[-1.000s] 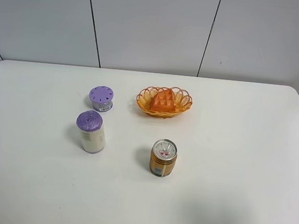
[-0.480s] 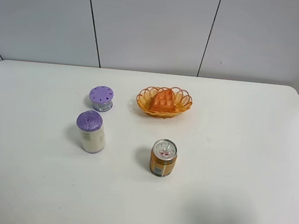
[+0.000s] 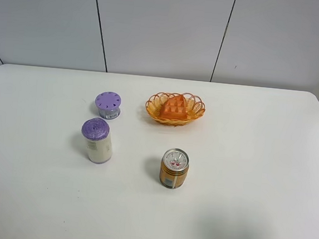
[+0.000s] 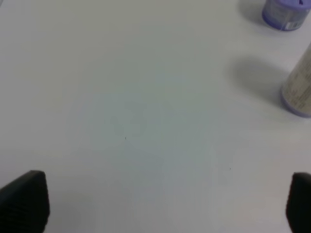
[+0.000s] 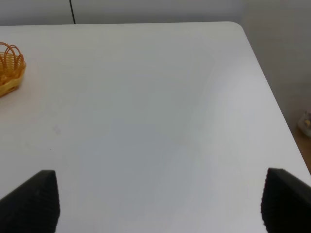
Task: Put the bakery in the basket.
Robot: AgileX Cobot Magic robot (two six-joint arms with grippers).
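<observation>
The orange-brown waffle wedge (image 3: 173,107) lies inside the orange-yellow wicker basket (image 3: 194,107) at the back middle of the table. An end of the basket also shows in the right wrist view (image 5: 8,73). Neither arm shows in the exterior high view. My left gripper (image 4: 160,201) is open and empty over bare table near the front left. My right gripper (image 5: 159,201) is open and empty over bare table on the right side, apart from the basket.
An orange-labelled metal can (image 3: 174,168) stands in front of the basket. A white jar with a purple lid (image 3: 97,140) and a short purple-lidded jar (image 3: 108,104) stand to the left; both show in the left wrist view (image 4: 299,85) (image 4: 286,12). The table's right edge (image 5: 272,92) is near.
</observation>
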